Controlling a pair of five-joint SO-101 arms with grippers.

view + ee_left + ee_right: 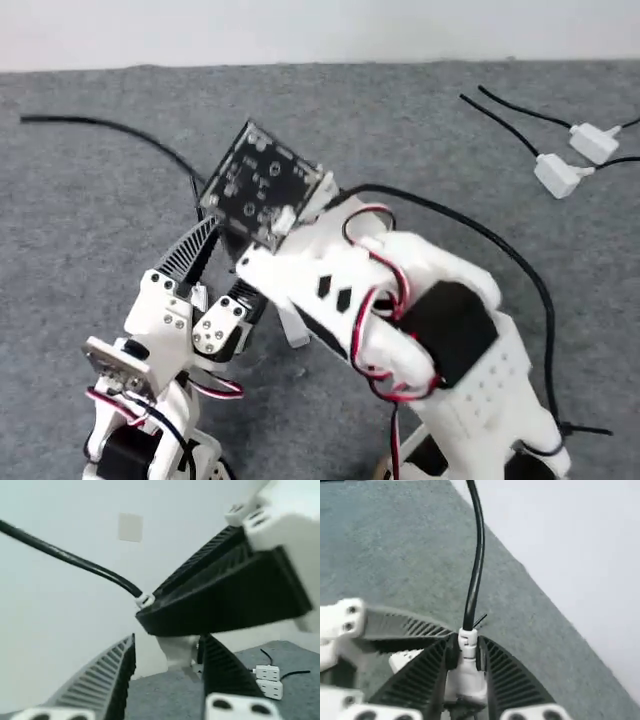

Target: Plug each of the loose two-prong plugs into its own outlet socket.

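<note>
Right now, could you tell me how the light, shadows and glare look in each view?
High view: soft, even light on the grey mat, only faint shadows, no glare. Left wrist view: a bright white wall backs the dark fingers of the left gripper. Right wrist view: even light, no hard shadow around the right gripper, shut on the white plug.

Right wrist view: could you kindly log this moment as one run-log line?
right gripper: shut on white plug | left gripper: open, close beside it | outlet sockets: on the table, one below the grippers
</note>
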